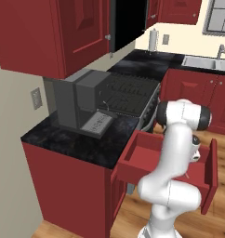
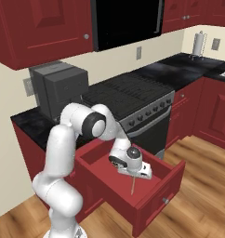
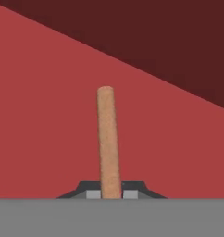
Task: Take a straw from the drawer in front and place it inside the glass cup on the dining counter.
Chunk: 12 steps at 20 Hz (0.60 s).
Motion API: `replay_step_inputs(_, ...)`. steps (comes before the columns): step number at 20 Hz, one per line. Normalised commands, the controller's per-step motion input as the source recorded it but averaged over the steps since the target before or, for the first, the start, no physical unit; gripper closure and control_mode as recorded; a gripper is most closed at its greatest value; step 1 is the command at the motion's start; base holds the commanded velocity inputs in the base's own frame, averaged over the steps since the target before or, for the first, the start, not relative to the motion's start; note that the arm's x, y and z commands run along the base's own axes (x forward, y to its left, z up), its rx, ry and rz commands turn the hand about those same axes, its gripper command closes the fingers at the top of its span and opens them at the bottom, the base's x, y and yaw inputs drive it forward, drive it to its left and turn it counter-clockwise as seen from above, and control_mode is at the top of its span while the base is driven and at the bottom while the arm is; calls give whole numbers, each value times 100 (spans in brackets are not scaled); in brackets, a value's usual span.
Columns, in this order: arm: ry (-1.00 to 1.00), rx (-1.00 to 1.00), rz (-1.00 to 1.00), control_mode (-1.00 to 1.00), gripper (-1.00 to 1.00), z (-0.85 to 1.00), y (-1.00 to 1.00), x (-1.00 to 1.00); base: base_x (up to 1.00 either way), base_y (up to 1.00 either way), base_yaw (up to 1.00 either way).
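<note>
The dark red drawer (image 2: 157, 201) stands pulled out below the black counter, and its open box (image 1: 138, 157) also shows in the left base view. My gripper (image 2: 133, 175) hangs inside it, pointing down, shut on the thin brownish-tan straw (image 2: 133, 185). The straw sticks out roughly flat from the fingers over the drawer floor. In the hand view the straw (image 3: 108, 136) runs straight out from between my closed fingertips (image 3: 110, 194) over the red drawer floor (image 3: 44, 115). The glass cup and the dining counter are out of view.
A grey coffee machine (image 1: 79, 100) sits on the black counter (image 1: 72, 139) left of the drawer. A stove (image 2: 128, 95) stands right of it, with red cabinets (image 1: 35, 28) above. The drawer's front panel (image 1: 210, 174) juts out over the wood floor (image 2: 202, 186).
</note>
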Motion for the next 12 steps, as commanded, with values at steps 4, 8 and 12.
replay_step_inputs(4, 0, 0, 4, -100, 100, 100, 0, -33, 0, 0, 0)
replay_step_inputs(8, 0, 0, 8, -100, 100, 100, 0, -6, 0, 0, 0)
replay_step_inputs(12, 0, 0, 8, -100, 100, 100, 0, 16, 0, 0, 0)
